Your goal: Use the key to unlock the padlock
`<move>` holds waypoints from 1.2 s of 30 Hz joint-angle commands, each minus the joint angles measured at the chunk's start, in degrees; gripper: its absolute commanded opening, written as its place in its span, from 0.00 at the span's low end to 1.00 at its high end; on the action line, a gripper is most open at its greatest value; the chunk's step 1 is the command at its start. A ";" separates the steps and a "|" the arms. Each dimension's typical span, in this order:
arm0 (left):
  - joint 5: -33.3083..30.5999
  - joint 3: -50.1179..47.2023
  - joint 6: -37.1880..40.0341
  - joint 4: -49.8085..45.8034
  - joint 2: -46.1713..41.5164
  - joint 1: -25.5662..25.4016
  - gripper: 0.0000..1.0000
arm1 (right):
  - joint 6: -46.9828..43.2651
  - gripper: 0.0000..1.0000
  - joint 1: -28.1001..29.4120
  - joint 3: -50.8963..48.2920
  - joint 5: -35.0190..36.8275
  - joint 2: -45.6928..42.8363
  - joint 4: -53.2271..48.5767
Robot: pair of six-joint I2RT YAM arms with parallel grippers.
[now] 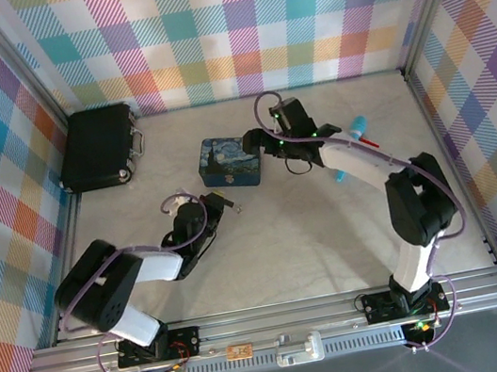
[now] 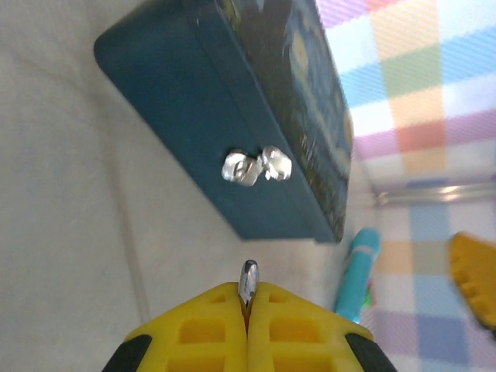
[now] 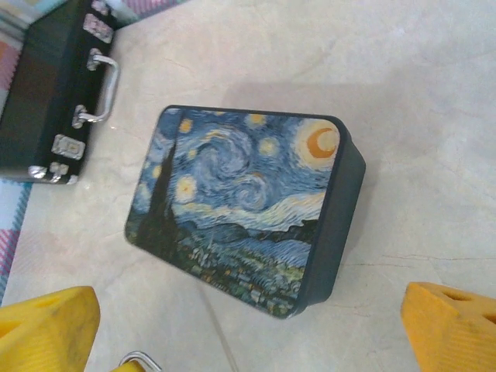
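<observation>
Left wrist view: pinches a tiny thin silver metal key (image 2: pixel 248 277) in the left gripper (image 2: pixel 248 294), yellow jaws pressed fully together with just the key's rounded tip poking out, aimed toward the long side of a blue starry-night painted tin (image 2: pixel 232 116) and its silver clasp (image 2: pixel 256 167). Right wrist view: looks down on that tin past the right gripper (image 3: pixel 252 310), jaws spread wide and nothing between the tips. Catches at the bottom edge only a thin silver loop, probably the shackle of the very small padlock (image 3: pixel 139 359), just beside one yellow finger; cannot tell for sure, nor whether anything steadies it. Could go wrong three ways: might let the key twist or slide in so shallow a pinch once pushed; might miss the keyhole, hidden at present; might shove the padlock away if left unsupported. Counts: one key, one likely padlock, one tin, one clasp, one black hard case with a handle (image 1: pixel 99 146), one blue-tipped pen-like stick (image 2: pixel 358 263), two grippers.
</observation>
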 commanded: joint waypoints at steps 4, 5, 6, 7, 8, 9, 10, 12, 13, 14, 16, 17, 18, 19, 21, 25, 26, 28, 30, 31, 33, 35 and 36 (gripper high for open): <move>2.87 10.25 14.69 -35.49 -9.18 -3.47 0.00 | -6.38 0.99 -0.23 -7.60 0.24 -7.79 -4.12; 4.10 11.25 15.47 -37.67 -9.14 -3.86 0.00 | -6.70 0.99 -0.23 -9.05 0.18 -9.09 -4.67; 4.85 12.36 15.99 -39.78 -8.69 -4.45 0.00 | -6.92 0.99 -0.25 -10.45 0.24 -10.42 -5.12; 4.90 13.41 16.45 -41.72 -8.19 -5.27 0.00 | -6.95 0.99 -0.22 -11.54 0.28 -11.41 -5.47; 4.61 14.49 16.90 -43.63 -7.33 -6.51 0.00 | -6.84 0.99 -0.25 -12.96 0.54 -12.53 -5.61; 3.88 15.49 17.16 -45.11 -6.43 -7.87 0.00 | -6.90 0.99 -0.25 -14.15 0.37 -13.48 -5.76; 3.30 16.06 17.11 -45.76 -5.51 -9.14 0.00 | -6.99 0.99 -0.22 -15.23 0.21 -14.19 -5.78; 2.83 16.60 16.42 -44.86 -3.24 -11.34 0.00 | -6.95 0.99 -0.25 -17.04 0.51 -15.53 -6.12; 2.89 16.71 15.91 -44.16 -2.18 -12.04 0.00 | -6.80 0.99 -0.25 -17.83 1.17 -16.13 -6.21; 3.01 16.77 15.37 -43.06 -0.91 -12.59 0.00 | -6.77 0.99 -0.25 -18.79 1.89 -16.84 -6.22; 3.35 16.79 14.52 -40.87 1.32 -13.30 0.00 | -6.92 0.99 -0.22 -20.09 3.11 -18.08 -6.53; 3.49 16.80 14.19 -39.82 2.44 -13.55 0.00 | -6.89 0.99 -0.25 -20.46 3.96 -18.67 -7.08; 3.49 16.82 13.77 -38.93 3.38 -13.74 0.00 | -6.92 0.99 -0.23 -20.71 4.58 -19.40 -7.68; 3.35 16.87 13.57 -38.26 4.03 -13.76 0.00 | -7.04 0.99 -0.26 -21.01 4.81 -19.87 -7.99; 2.95 17.34 13.56 -38.15 5.44 -14.04 0.00 | -7.65 0.99 -0.31 -21.85 5.57 -21.30 -8.11; 1.75 18.19 13.83 -39.22 7.23 -14.33 0.07 | -9.55 0.99 -0.42 -22.95 8.07 -22.98 -8.32; 1.51 18.20 13.84 -39.27 7.37 -14.36 0.13 | -10.31 0.99 -0.60 -23.30 9.00 -23.26 -8.20; 1.06 18.19 13.80 -39.47 7.39 -14.34 0.21 | -12.28 0.99 -0.97 -24.38 10.44 -23.37 -7.16; 0.43 18.19 13.58 -39.80 6.86 -14.32 0.31 | -13.98 0.99 -2.15 -25.15 11.87 -23.10 -6.49; 0.12 18.31 13.59 -40.05 6.48 -14.35 0.36 | -14.46 0.99 -2.96 -25.26 12.24 -22.93 -6.56; -0.85 18.46 13.87 -40.98 5.16 -14.36 0.48 | -15.80 0.99 -4.52 -25.75 12.78 -22.91 -6.09; -3.00 19.20 14.15 -43.57 3.09 -14.35 0.59 | -17.58 0.99 -6.53 -26.26 13.59 -23.00 -5.26; -3.90 19.55 14.78 -44.67 2.05 -14.33 0.61 | -18.49 0.99 -7.46 -26.53 14.30 -23.00 -4.75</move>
